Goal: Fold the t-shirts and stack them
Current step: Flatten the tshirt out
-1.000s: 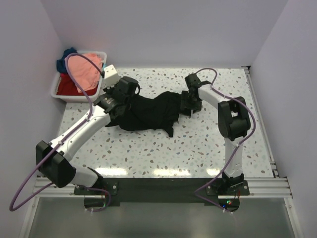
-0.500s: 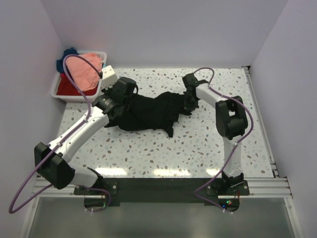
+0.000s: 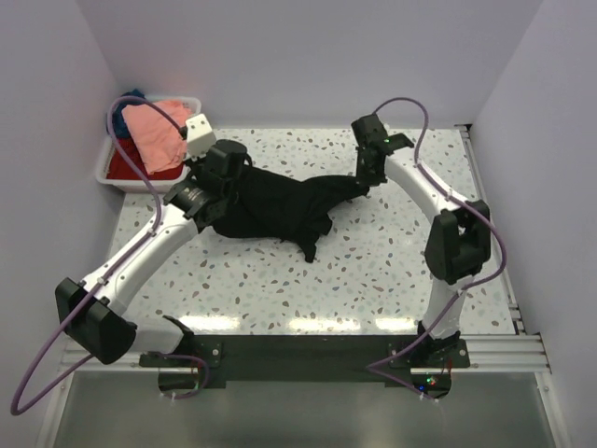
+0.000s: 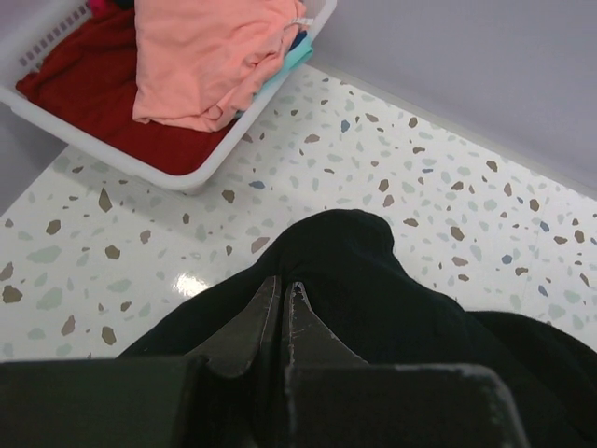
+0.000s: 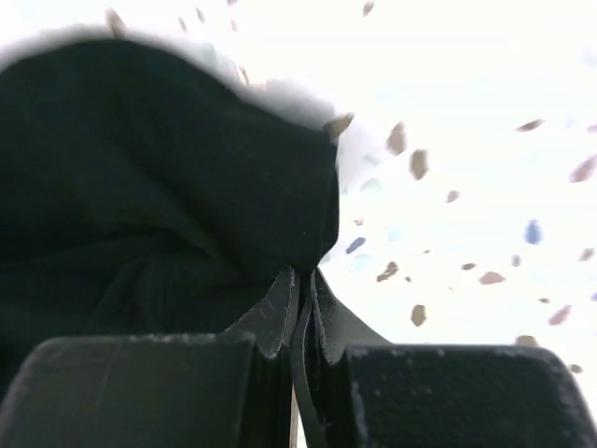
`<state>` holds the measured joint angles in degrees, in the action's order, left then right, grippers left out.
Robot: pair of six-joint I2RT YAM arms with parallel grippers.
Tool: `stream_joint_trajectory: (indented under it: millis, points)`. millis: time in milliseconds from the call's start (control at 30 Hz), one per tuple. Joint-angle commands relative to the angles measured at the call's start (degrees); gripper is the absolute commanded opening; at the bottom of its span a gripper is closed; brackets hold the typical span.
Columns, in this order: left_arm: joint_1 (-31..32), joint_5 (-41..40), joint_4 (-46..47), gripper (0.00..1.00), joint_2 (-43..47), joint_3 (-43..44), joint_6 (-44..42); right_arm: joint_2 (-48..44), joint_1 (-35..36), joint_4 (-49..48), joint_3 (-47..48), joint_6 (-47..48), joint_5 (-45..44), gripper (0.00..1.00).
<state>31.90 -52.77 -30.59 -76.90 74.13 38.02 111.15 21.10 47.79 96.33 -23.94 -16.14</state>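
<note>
The left gripper (image 4: 284, 286) has its 2 fingers pressed together with a fold of the black t-shirt (image 3: 280, 210) pinched between them, and the cloth humps up just past the tips. The right gripper (image 5: 303, 273) is likewise closed to a slit, nipping an edge of the same shirt. From above, the left gripper (image 3: 231, 179) holds the shirt's left end and the right gripper (image 3: 366, 183) its right end, so that 1 garment stretches between the 2 arms across the far half of the table (image 3: 373, 271), with a loose corner hanging toward the near edge. Whether the middle of the shirt touches the tabletop or hangs just above it cannot be made out. At the table's far left corner sits 1 white bin (image 3: 104, 170) holding several more shirts. A salmon-pink t-shirt (image 3: 154, 131) is heaped on top and spills over the rim, a red t-shirt (image 3: 126, 164) lies beneath it, and a sliver of a dark blue t-shirt (image 3: 131, 95) shows at the bin's far side. That makes more than 4 shirts in all.
</note>
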Motion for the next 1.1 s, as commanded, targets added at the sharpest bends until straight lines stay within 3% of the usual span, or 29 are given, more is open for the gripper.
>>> stream_joint_trajectory:
  millis: [0, 367, 600, 1067]
  points:
    - [-0.79, -3.39, 7.55, 0.0, 3.43, 2.78, -5.58, -8.84, -0.01, 3.18, 8.51, 0.74, -9.68, 0.0]
    - [-1.31, -4.71, 14.76, 0.0, 5.97, 3.74, -12.53, -13.68, -0.98, 7.14, 29.86, 6.54, -19.19, 0.0]
    - [-1.31, -1.38, 21.09, 0.0, 7.64, 3.92, -17.01, -19.12, -0.98, 1.79, 32.25, 10.66, -21.56, 0.0]
    - [-0.53, 28.32, 29.61, 0.0, 8.87, 2.78, -26.41, -34.15, -0.98, -14.9, 28.39, 19.55, -17.0, 0.0]
